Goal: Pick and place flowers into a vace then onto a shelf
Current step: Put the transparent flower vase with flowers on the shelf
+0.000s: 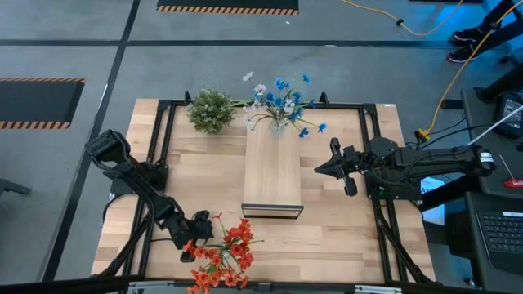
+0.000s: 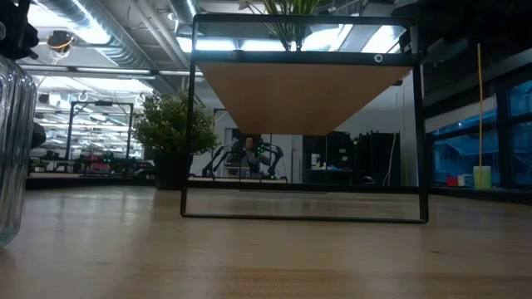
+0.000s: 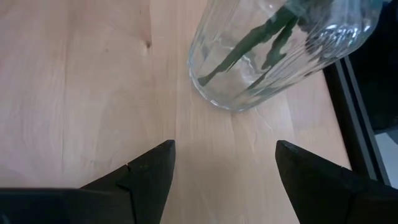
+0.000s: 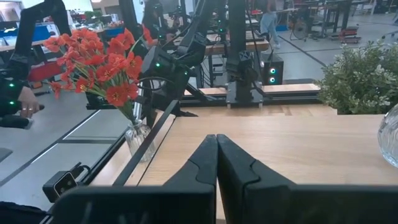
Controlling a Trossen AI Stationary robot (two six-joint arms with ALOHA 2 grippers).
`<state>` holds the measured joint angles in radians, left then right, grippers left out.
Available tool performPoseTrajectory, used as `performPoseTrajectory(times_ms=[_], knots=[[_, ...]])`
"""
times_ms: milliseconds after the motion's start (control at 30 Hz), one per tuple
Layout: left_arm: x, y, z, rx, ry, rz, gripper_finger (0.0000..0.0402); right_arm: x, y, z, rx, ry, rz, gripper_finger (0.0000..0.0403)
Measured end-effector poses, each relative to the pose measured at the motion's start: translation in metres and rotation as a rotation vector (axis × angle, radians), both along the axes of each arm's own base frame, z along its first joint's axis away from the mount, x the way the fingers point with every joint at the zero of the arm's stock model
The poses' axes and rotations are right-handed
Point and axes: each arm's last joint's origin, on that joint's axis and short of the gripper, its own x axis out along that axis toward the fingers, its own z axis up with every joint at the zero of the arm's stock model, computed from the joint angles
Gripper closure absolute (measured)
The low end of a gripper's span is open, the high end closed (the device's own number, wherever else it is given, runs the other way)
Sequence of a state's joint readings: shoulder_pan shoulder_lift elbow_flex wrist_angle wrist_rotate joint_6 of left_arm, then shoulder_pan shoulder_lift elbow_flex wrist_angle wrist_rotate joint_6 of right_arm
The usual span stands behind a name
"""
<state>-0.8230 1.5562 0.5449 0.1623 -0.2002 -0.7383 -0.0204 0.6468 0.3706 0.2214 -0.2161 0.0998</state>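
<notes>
Red-orange flowers (image 1: 222, 255) stand in a clear ribbed glass vase (image 3: 273, 50) near the table's front edge, their green stems (image 3: 249, 46) showing through the glass. My left gripper (image 3: 225, 162) is open just short of the vase's base, slanting down, touching nothing; in the high view it (image 1: 198, 235) sits left of the blooms. Blue and white flowers (image 1: 282, 104) stand in a second vase at the far end of the pale wood shelf (image 1: 272, 175). My right gripper (image 1: 323, 169) is shut, level, right of the shelf.
A round bushy green plant (image 1: 211, 110) stands at the table's far left. The shelf's black frame (image 2: 303, 218) rises mid-table. A black metal frame (image 1: 159, 139) borders the tabletop. Bare wood (image 1: 204, 180) lies between the left arm and the shelf.
</notes>
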Motion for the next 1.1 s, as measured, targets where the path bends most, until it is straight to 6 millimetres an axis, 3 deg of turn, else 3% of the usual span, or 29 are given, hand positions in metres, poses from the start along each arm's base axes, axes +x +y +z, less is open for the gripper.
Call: performPoseTrajectory(times_ms=[200, 533, 1100], knots=[[0.0008, 0.0010, 0.0003, 0.005, -0.014, 0.050, 0.0120, 0.0000, 0.0000, 0.0000, 0.001, 0.001, 0.000, 0.0397], [0.0026, 0.0040, 0.0008, 0.063, -0.077, 0.133, 0.0056, 0.0000, 0.0000, 0.0000, 0.004, 0.001, 0.000, 0.0397], [0.0037, 0.0053, 0.0016, 0.087, -0.111, 0.174, 0.0054, 0.0004, -0.0033, -0.0014, -0.009, 0.014, -0.114, 0.0397]])
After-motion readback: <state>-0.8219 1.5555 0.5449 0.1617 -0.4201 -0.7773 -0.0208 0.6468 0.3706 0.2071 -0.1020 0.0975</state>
